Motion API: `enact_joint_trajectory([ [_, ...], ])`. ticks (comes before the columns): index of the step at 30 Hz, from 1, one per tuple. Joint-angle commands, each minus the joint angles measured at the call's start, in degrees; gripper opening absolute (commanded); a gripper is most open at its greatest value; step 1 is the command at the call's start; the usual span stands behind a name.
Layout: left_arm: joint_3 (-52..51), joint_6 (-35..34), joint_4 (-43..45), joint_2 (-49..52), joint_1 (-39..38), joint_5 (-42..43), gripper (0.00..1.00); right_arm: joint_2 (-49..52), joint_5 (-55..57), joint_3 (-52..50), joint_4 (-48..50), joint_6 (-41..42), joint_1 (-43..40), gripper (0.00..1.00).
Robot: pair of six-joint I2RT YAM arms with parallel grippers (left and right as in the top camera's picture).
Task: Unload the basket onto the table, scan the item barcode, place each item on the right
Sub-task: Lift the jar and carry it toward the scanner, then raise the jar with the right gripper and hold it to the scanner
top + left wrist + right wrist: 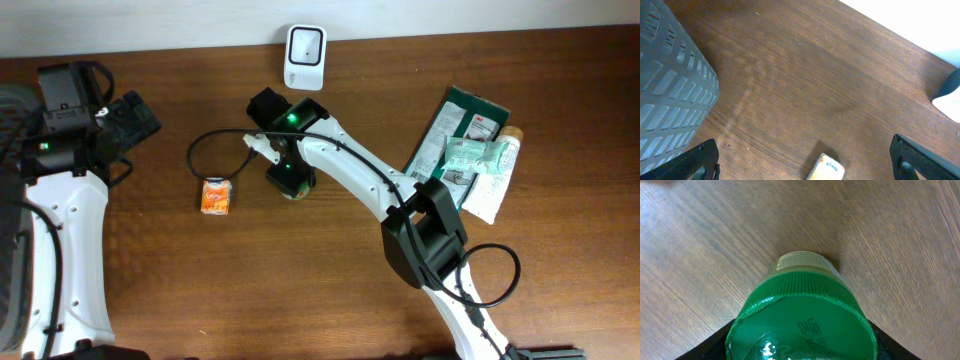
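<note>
Jar (802,315) with green lid fills the right wrist view, flanked by the right end effector (802,345); whether clenched, I cannot tell. Overhead and left wrist views show the white scanner (305,55) beyond it on the worktop (300,300). Left end effector (804,145), released, overlooks a Kleenex pack (826,167).

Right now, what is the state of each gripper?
Left gripper: open, holding nothing.
Right gripper: around the green-capped bottle; whether it grips cannot be told.
</note>
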Motion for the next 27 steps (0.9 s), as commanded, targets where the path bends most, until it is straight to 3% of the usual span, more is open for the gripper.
enact_joint_trajectory([
  [1, 0.8, 0.5, 0.1, -0.9, -0.1, 0.2, 0.99, 0.2, 3.5, 2.9, -0.9, 19.2, -1.0, 0.6],
  [4, 0.8, 0.5, 0.1, -0.9, -0.1, 0.2, 0.99, 0.2, -2.9, 3.1, -1.1, 37.0, -5.0, 0.6],
  [7, 0.8, 0.5, 0.1, -0.9, -0.1, 0.2, 0.99, 0.2, -6.7, 3.1, -0.7, 42.7, -8.0, 0.61],
  [10, 0.8, 0.5, 0.1, -0.9, -0.1, 0.2, 0.99, 0.2, -6.5, 3.1, -1.2, 41.0, -8.0, 0.77],
  [14, 0.8, 0.5, 0.1, -0.9, -0.1, 0.2, 0.99, 0.2, -3.4, 3.5, -1.1, 19.4, -8.5, 0.86],
  [25, 0.8, 0.5, 0.1, -0.9, -0.1, 0.2, 0.99, 0.2, -0.7, -0.9, 3.7, 18.4, -8.2, 0.84],
  [27, 0.8, 0.5, 0.1, -0.9, -0.1, 0.2, 0.99, 0.2, -0.6, -2.1, 3.8, 18.6, -8.2, 0.8],
])
